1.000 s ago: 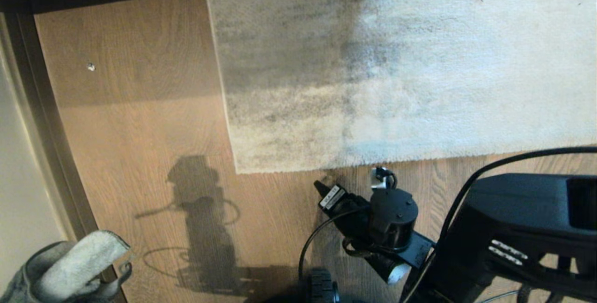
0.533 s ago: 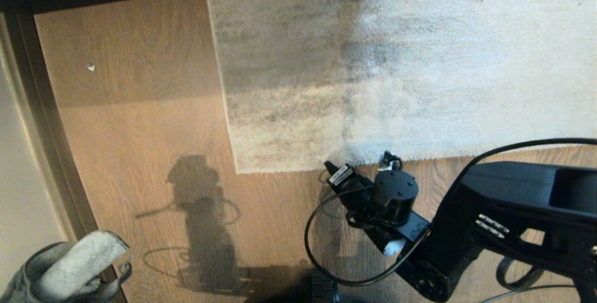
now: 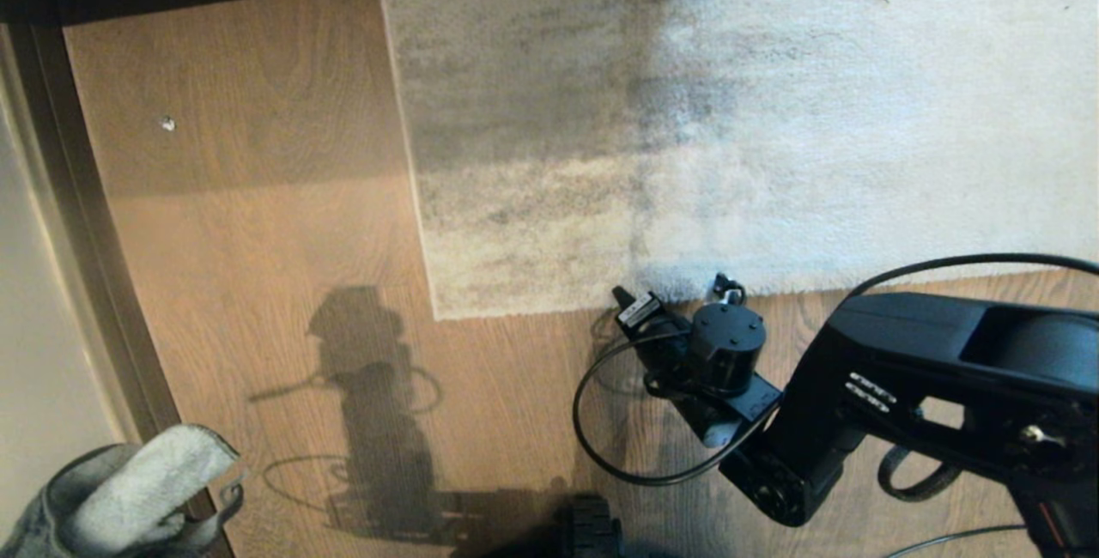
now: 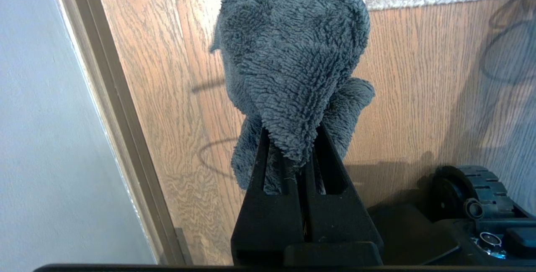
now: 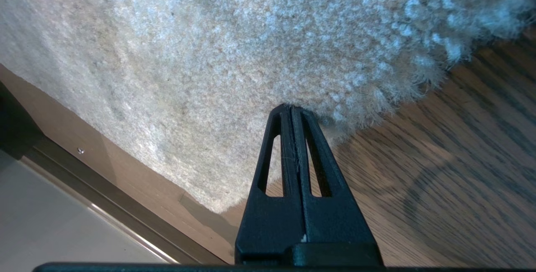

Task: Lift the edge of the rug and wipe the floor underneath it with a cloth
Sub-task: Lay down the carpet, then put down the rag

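The right gripper [image 5: 292, 106], jaws closed and empty, nosed against the rug edge [image 5: 377, 96]. The left gripper [image 4: 293, 159] clamped the cloth [image 4: 289, 62]. Next, the right one probably had to open before lifting

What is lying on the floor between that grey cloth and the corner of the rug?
Nothing solid: in the head view only bare floor with the robot's shadow separates the cloth from the rug edge.

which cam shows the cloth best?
Left wrist view: the cloth fills the middle, pinched in the shut left end effector. Head view shows only a bunched bit at its lower left corner. Right wrist view shows none of it.
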